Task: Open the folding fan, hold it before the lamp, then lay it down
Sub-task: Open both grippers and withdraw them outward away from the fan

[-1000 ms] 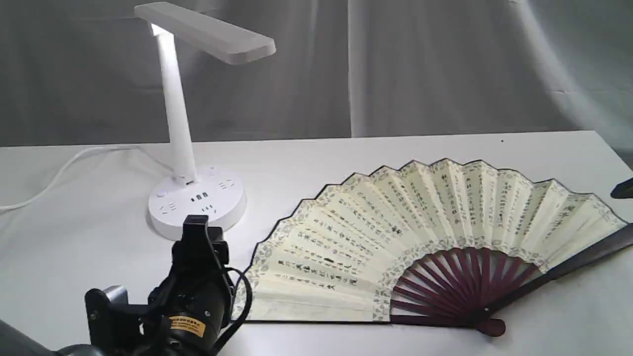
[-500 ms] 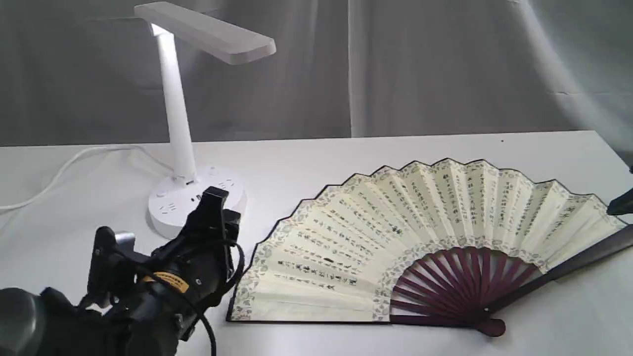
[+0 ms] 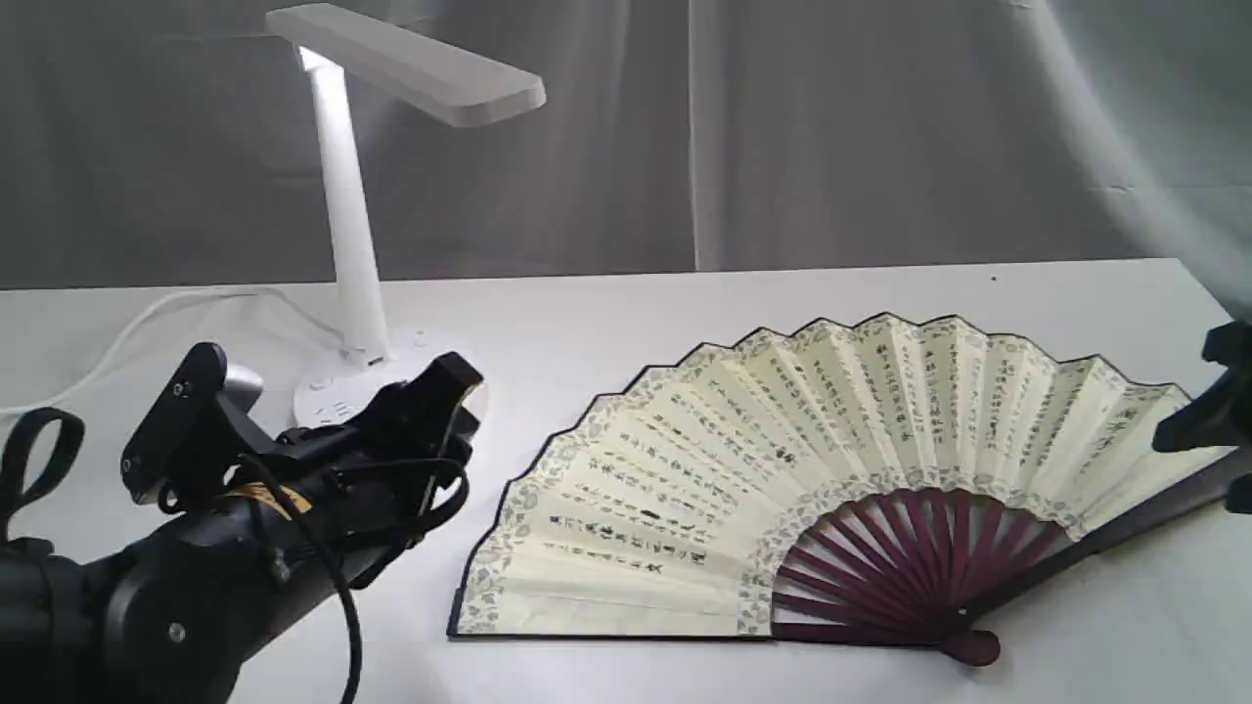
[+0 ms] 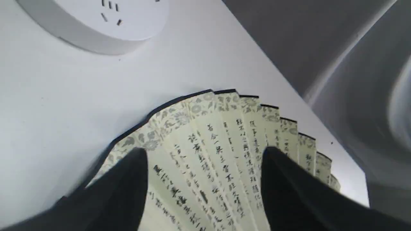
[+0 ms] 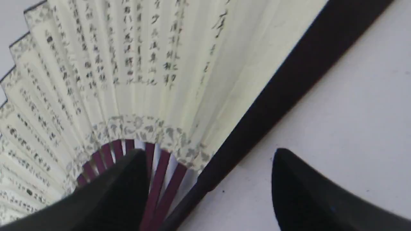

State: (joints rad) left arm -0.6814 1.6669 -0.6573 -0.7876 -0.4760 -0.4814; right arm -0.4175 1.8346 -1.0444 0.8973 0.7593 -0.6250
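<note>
The folding fan (image 3: 782, 430) lies fully spread and flat on the white table, its maroon ribs meeting at the pivot near the front edge. At the back left stands the lamp (image 3: 347, 215), lit. My left gripper (image 3: 452, 386) hovers open between the lamp's base and the fan's left edge, holding nothing. In the left wrist view its fingers (image 4: 128, 189) frame the fan's leaf (image 4: 218, 144) below, with the lamp base (image 4: 96, 22) beyond. My right gripper (image 3: 1208, 411) is open above the fan's right guard (image 5: 289, 80), which runs between its fingers (image 5: 305, 186) untouched.
The lamp's white cord (image 3: 147, 313) trails off to the left across the table (image 3: 606, 313). Grey curtains hang behind the table. The left arm's bulk covers the front left corner and part of the lamp's base.
The left arm has lifted and turned, uncovering the fan's left corner. The right gripper has come further into view at the right edge. The fan has stayed put.
</note>
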